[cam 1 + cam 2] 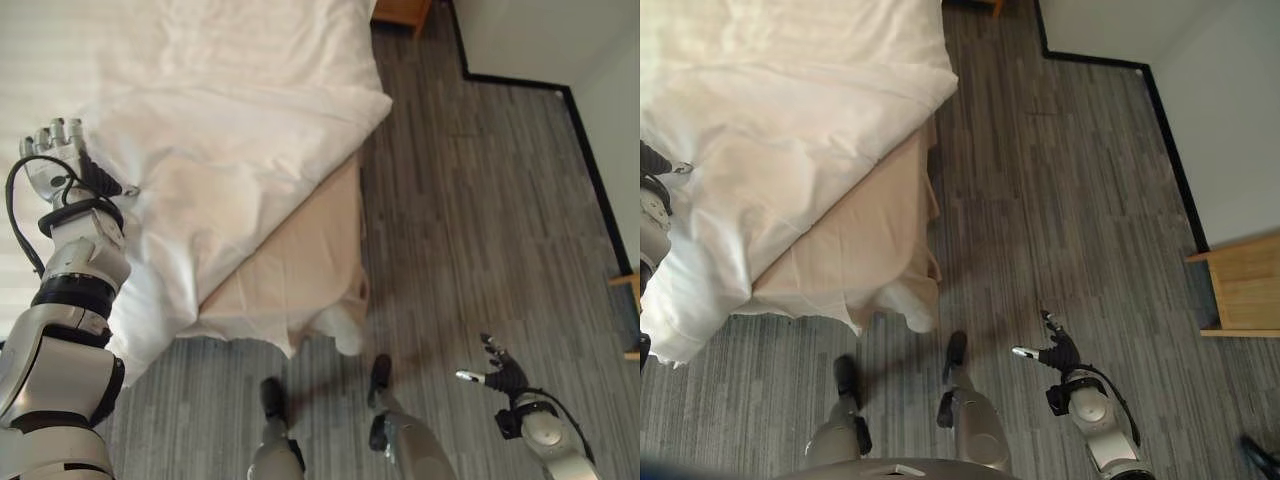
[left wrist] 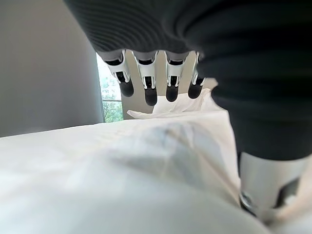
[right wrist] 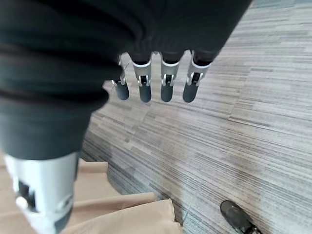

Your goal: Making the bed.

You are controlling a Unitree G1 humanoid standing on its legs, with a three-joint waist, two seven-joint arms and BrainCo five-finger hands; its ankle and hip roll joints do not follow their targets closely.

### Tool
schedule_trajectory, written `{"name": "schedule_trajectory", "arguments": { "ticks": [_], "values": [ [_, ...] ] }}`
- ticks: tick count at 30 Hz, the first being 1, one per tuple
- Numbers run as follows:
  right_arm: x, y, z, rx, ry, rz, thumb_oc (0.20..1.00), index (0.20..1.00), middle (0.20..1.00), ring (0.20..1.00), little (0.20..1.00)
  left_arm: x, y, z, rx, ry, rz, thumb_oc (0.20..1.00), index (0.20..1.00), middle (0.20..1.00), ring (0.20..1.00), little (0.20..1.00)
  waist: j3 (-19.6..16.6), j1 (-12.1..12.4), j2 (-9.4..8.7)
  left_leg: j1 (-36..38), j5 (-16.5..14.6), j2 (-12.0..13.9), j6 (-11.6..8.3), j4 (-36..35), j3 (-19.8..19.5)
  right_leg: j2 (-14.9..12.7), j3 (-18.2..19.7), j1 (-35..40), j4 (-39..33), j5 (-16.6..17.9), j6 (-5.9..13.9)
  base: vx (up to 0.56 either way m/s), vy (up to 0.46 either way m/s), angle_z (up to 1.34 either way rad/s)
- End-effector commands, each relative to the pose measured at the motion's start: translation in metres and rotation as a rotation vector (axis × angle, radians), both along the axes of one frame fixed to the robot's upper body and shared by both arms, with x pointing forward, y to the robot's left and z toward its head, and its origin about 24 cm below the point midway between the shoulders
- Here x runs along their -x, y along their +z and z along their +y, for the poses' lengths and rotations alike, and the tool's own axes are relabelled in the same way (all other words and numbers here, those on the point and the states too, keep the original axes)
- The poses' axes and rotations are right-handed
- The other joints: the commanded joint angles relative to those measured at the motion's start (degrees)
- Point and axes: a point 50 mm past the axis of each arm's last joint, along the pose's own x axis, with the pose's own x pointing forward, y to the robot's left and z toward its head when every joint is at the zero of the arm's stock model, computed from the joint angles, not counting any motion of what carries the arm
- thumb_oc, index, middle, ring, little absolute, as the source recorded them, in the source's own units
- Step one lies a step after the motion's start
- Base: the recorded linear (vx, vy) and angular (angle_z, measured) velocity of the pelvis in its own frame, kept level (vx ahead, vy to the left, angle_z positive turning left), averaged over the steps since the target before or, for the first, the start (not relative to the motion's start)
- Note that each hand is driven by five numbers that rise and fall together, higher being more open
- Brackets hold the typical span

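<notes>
Bed: occupies the upper left of the head views; its near corner points toward the robot, with a beige sheet exposed along the near edge.
White duvet: spread over most of the bed, wrinkled; one corner reaches the bed's right edge, and the lower edge lies diagonally, leaving the beige sheet uncovered at the near corner.
Duvet overhang: at the lower left, the white cloth drapes over the bed's side toward the floor.
Left hand: positioned over the duvet at the left side of the bed; the arm enters from the lower left.
Left fingers: straight and side by side, hovering just above the white cloth; nothing is pinched in the left wrist view.
Right hand: held over the floor, well apart from the bed, at the lower right.
Right fingers: extended, relaxed, slightly spread; holding nothing.
Floor: grey striped planks, bordered by a dark skirting along the wall.
Wooden furniture: stands against the right wall, apart from the bed.
</notes>
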Motion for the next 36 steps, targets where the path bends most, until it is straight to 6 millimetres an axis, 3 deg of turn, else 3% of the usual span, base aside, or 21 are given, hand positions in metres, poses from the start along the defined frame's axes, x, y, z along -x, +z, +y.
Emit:
{"name": "schedule_trajectory", "arguments": {
  "ticks": [1, 4, 6, 7, 8, 10, 12, 14, 15, 16, 17, 19, 21, 22, 23, 24, 25, 27, 28, 31, 36],
  "values": [
    [-0.016, 0.021, -0.008, -0.003, 0.008, -0.109, 1.000, 1.000, 1.000, 1.000, 1.000, -0.001, 0.015, 0.002, -0.019, 0.004, -0.019, 0.200, 0.200, 0.200, 0.200, 0.200, 1.1, 0.4, 3.25, 1.2, -2.1, 0.4, -0.77, 0.1, 1.1, -3.6, 2.0, 8.5, 0.6, -0.8, 7.08, 0.11, 0.024, 0.05],
    [-0.015, 0.015, 0.005, -0.023, 0.062, -0.084, 1.000, 1.000, 1.000, 1.000, 1.000, -0.014, -0.016, -0.028, 0.106, -0.122, -0.012, 0.200, 0.200, 0.200, 0.200, 0.200, 0.9, 1.2, 3.09, 4.4, -3.3, -0.5, -0.16, 0.1, 0.9, -4.3, 2.1, 11.6, 0.6, -2.3, 7.08, 0.10, 0.014, 0.05],
    [-0.014, 0.015, 0.010, -0.025, 0.086, -0.080, 1.000, 1.000, 1.000, 1.000, 1.000, -0.020, -0.023, -0.052, 0.212, -0.222, -0.097, 0.200, 0.200, 0.200, 0.200, 0.200, 1.0, 2.0, 3.15, 6.9, -4.1, -0.6, -0.12, 0.1, 1.1, -4.3, 1.2, 13.9, 0.6, -4.1, 7.08, 0.12, -0.009, 0.16],
    [-0.011, 0.013, 0.012, -0.021, 0.100, -0.068, 1.000, 1.000, 1.000, 1.000, 1.000, -0.021, -0.034, -0.075, 0.264, -0.314, -0.112, 0.200, 0.200, 0.200, 0.200, 0.200, 0.8, 2.4, 3.28, 9.3, -4.7, -0.8, 0.00, 0.1, 1.3, -4.3, 0.6, 16.1, 0.6, -5.1, 7.08, 0.10, 0.002, 0.06],
    [-0.011, 0.013, 0.012, -0.020, 0.101, -0.068, 1.000, 1.000, 1.000, 1.000, 1.000, -0.021, -0.034, -0.075, 0.265, -0.313, -0.112, 0.200, 0.200, 0.200, 0.200, 0.200, 0.8, 2.3, 3.27, 9.2, -4.4, -0.9, 0.09, 0.1, 1.3, -4.4, 0.6, 16.0, 0.6, -4.9, 7.08, 0.11, -0.016, 0.00],
    [-0.009, 0.012, 0.011, -0.012, 0.103, -0.059, 1.000, 1.000, 1.000, 1.000, 1.000, -0.023, -0.046, -0.109, 0.316, -0.439, -0.117, 0.200, 0.200, 0.200, 0.200, 0.200, 0.0, 2.6, 3.65, 11.4, -4.8, -1.0, 0.19, 0.1, 1.4, -4.2, 0.3, 18.2, 0.6, -6.2, 6.73, 0.09, -0.023, -0.02],
    [-0.009, 0.012, 0.010, -0.005, 0.106, -0.056, 1.000, 1.000, 1.000, 1.000, 1.000, -0.021, -0.057, -0.145, 0.369, -0.574, -0.120, 0.200, 0.200, 0.200, 0.200, 0.200, -0.7, 2.7, 4.21, 13.5, -5.4, -1.0, 0.18, 0.1, 1.4, -4.0, 0.1, 20.3, 0.6, -7.5, 6.50, 0.09, -0.038, 0.06],
    [-0.008, 0.012, 0.008, -0.003, 0.103, -0.053, 1.000, 1.000, 1.000, 1.000, 1.000, -0.019, -0.059, -0.151, 0.376, -0.600, -0.109, 0.200, 0.200, 0.200, 0.200, 0.200, -1.1, 2.7, 4.49, 14.0, -5.1, -1.0, 0.26, 0.1, 1.3, -4.0, 0.1, 20.7, 0.6, -7.6, 6.36, 0.05, -0.034, -0.03],
    [-0.008, 0.012, 0.007, -0.003, 0.100, -0.048, 1.000, 1.000, 1.000, 1.000, 1.000, -0.013, -0.072, -0.183, 0.439, -0.712, -0.097, 0.200, 0.200, 0.200, 0.200, 0.200, -1.9, 2.7, 5.26, 15.2, -5.1, -0.8, 0.33, 0.1, 1.3, -3.9, 0.1, 21.6, 0.6, -8.4, 6.06, 0.04, -0.052, -0.07],
    [-0.008, 0.011, 0.008, -0.001, 0.103, -0.044, 1.000, 1.000, 1.000, 1.000, 1.000, -0.010, -0.077, -0.192, 0.466, -0.747, -0.083, 0.200, 0.200, 0.200, 0.200, 0.200, -2.1, 2.7, 5.69, 15.7, -5.0, -0.7, 0.31, 0.1, 1.4, -3.7, 0.3, 22.1, 0.6, -8.7, 5.79, 0.05, -0.102, -0.05],
    [-0.008, 0.009, 0.008, 0.009, 0.105, -0.032, 1.000, 1.000, 1.000, 1.000, 1.000, -0.003, -0.087, -0.220, 0.525, -0.841, -0.047, 0.200, 0.200, 0.200, 0.200, 0.200, -2.6, 2.4, 6.27, 16.7, -4.9, -0.5, 0.34, 0.1, 1.5, -3.4, 0.5, 22.9, 0.6, -9.3, 5.30, 0.02, -0.106, -0.02],
    [-0.008, 0.009, 0.008, 0.014, 0.103, -0.035, 1.000, 1.000, 1.000, 1.000, 1.000, 0.002, -0.095, -0.234, 0.564, -0.884, -0.026, 0.200, 0.200, 0.200, 0.200, 0.200, -2.6, 2.4, 6.63, 17.2, -4.9, -0.2, 0.30, 0.1, 1.7, -3.2, 0.8, 23.3, 0.6, -9.5, 5.12, 0.00, -0.080, -0.02],
    [-0.010, 0.007, 0.006, 0.024, 0.090, -0.024, 1.000, 1.000, 1.000, 1.000, 1.000, 0.012, -0.112, -0.262, 0.617, -0.966, 0.065, 0.200, 0.200, 0.200, 0.200, 0.200, -2.7, 2.2, 7.38, 18.0, -4.7, 0.1, 0.35, 0.1, 1.9, -2.8, 1.6, 23.5, 0.6, -9.9, 4.83, -0.03, -0.086, -0.08],
    [-0.011, 0.003, 0.003, 0.054, 0.076, -0.009, 1.000, 1.000, 1.000, 1.000, 1.000, 0.022, -0.134, -0.284, 0.693, -1.013, 0.174, 0.451, 0.451, 0.451, 0.451, 0.451, -2.7, 1.6, 7.94, 18.6, -4.5, 0.4, 0.38, 0.1, 2.3, -2.6, 2.2, 23.6, 0.6, -10.2, 4.55, -0.03, -0.087, -0.12],
    [-0.011, 0.003, 0.003, 0.055, 0.074, -0.008, 1.000, 1.000, 1.000, 1.000, 1.000, 0.022, -0.135, -0.285, 0.694, -1.014, 0.174, 0.721, 0.721, 0.721, 0.721, 0.721, -2.6, 1.8, 7.99, 18.7, -4.6, 0.4, 0.36, 0.1, 2.4, -2.5, 2.3, 23.7, 0.6, -10.2, 4.54, -0.02, -0.086, -0.15],
    [-0.010, 0.001, -0.002, 0.137, 0.076, -0.001, 1.000, 1.000, 1.000, 1.000, 1.000, 0.030, -0.147, -0.300, 0.765, -1.055, 0.238, 1.000, 1.000, 1.000, 1.000, 1.000, -2.4, 1.6, 8.32, 19.1, -4.5, 0.5, 0.33, 0.1, 2.5, -2.3, 2.6, 23.9, 0.6, -10.4, 4.34, -0.01, -0.078, -0.23],
    [-0.009, -0.003, -0.012, 0.272, 0.089, 0.039, 1.000, 1.000, 1.000, 1.000, 1.000, 0.046, -0.162, -0.323, 0.876, -1.148, 0.363, 1.000, 1.000, 1.000, 1.000, 1.000, -2.0, 1.2, 8.64, 19.8, -4.7, 0.6, 0.24, 0.1, 2.8, -2.2, 2.9, 24.4, 0.6, -10.8, 4.34, -0.04, -0.098, -0.25],
    [-0.007, -0.004, -0.033, 0.375, 0.008, 0.065, 1.000, 1.000, 1.000, 1.000, 1.000, 0.063, -0.183, -0.339, 1.162, -1.128, 0.447, 1.000, 1.000, 1.000, 1.000, 1.000, -1.7, 0.5, 9.60, 20.0, -4.1, 0.9, 0.21, 0.1, 3.2, -1.9, 3.7, 24.2, 0.6, -11.0, 3.94, -0.05, -0.096, -0.17],
    [-0.006, -0.004, -0.033, 0.376, 0.006, 0.066, 1.000, 1.000, 1.000, 1.000, 1.000, 0.063, -0.183, -0.340, 1.165, -1.130, 0.448, 1.000, 1.000, 1.000, 1.000, 1.000, -1.7, 0.6, 9.67, 20.0, -4.1, 1.0, 0.20, 0.1, 3.2, -1.8, 3.7, 24.2, 0.6, -11.0, 3.93, -0.03, -0.079, -0.11],
    [-0.009, 0.004, -0.073, 0.497, -0.178, 0.073, 1.000, 1.000, 1.000, 1.000, 1.000, 0.085, -0.180, -0.355, 1.427, -1.243, 0.526, 1.000, 1.000, 1.000, 1.000, 1.000, -1.1, 0.6, 11.28, 20.1, -3.7, 1.0, 0.13, 0.1, 2.9, -1.6, 3.5, 24.6, 0.6, -11.6, 3.60, -0.03, -0.050, -0.10],
    [-0.022, 0.032, -0.099, 0.589, -0.277, -0.018, 1.000, 1.000, 1.000, 1.000, 1.000, 0.101, -0.170, -0.346, 1.686, -1.321, 0.566, 1.000, 1.000, 1.000, 1.000, 1.000, -0.9, 1.8, 12.55, 20.3, -3.5, 1.1, -0.04, 0.1, 2.5, -1.6, 2.6, 25.6, 0.6, -12.2, 3.41, -0.01, -0.018, -0.02]
  ]
}}
